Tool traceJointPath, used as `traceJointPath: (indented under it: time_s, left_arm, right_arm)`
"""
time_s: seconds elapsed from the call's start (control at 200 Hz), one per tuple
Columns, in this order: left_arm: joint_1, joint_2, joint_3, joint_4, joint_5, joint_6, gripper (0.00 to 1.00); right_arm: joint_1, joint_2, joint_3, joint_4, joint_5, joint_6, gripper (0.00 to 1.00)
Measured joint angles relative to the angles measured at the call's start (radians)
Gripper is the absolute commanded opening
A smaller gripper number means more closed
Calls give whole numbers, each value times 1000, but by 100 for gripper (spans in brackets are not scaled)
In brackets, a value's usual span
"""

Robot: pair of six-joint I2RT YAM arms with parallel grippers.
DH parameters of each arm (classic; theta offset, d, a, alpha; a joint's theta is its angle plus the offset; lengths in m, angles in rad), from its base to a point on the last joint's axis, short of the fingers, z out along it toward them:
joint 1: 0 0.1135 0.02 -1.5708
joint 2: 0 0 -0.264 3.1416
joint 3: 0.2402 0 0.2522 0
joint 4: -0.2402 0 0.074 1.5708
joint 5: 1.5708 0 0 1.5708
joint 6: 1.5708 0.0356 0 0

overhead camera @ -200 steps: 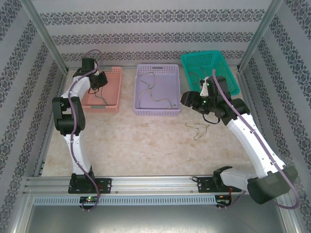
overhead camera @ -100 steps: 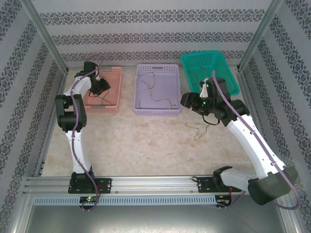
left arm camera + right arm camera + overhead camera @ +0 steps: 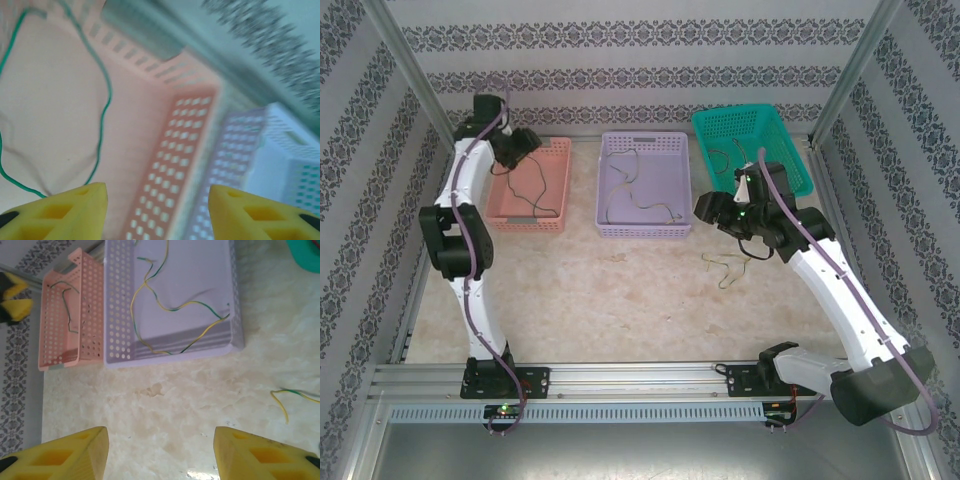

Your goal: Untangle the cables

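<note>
A thin green cable (image 3: 104,112) lies loose on the floor of the pink basket (image 3: 556,190), free of any gripper. My left gripper (image 3: 525,143) hangs open over that basket's far left corner, its yellow fingers (image 3: 75,210) wide apart with nothing between them. A yellow and green cable (image 3: 170,307) curls inside the lilac basket (image 3: 642,228). More cables (image 3: 725,265) lie tangled on the table, to the right of centre. My right gripper (image 3: 704,208) hovers open above the table near the lilac basket's front right corner and holds nothing.
A teal basket (image 3: 772,128) stands at the back right with a dark wire in it. The three baskets sit in a row along the back wall. Metal frame posts rise at both back corners. Bare marble-patterned tabletop (image 3: 165,405) spreads in front of the baskets.
My left gripper has opened, let the green cable drop into the pink basket, and lifted back toward the far left corner. The right arm has hardly moved.
</note>
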Motion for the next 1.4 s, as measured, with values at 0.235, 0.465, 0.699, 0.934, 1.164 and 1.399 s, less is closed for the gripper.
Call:
traceJointPath:
  time_s: [0.235,0.465,0.699,0.934,1.164,1.399]
  left_arm:
    - [-5,-190,112,-11,13,-79,56]
    - [-141,-359,-121,-2,53,-107,52]
    - [-476,-534,-663,89,120,-146,50]
    - [-708,-577,-839,129,156,-122,48]
    - [-784,-564,-839,128,162,-26,46]
    - [-785,-541,-835,117,157,23,45]
  right_arm:
    - [-187,-87,-146,-8,40,99,54]
    - [-352,-68,-356,12,7,183,54]
    - [-381,50,-432,81,-25,173,54]
    - [-426,185,-418,97,-18,26,45]
    - [-289,253,-252,12,128,-230,47]
    - [-131,339,-161,-79,309,-445,52]
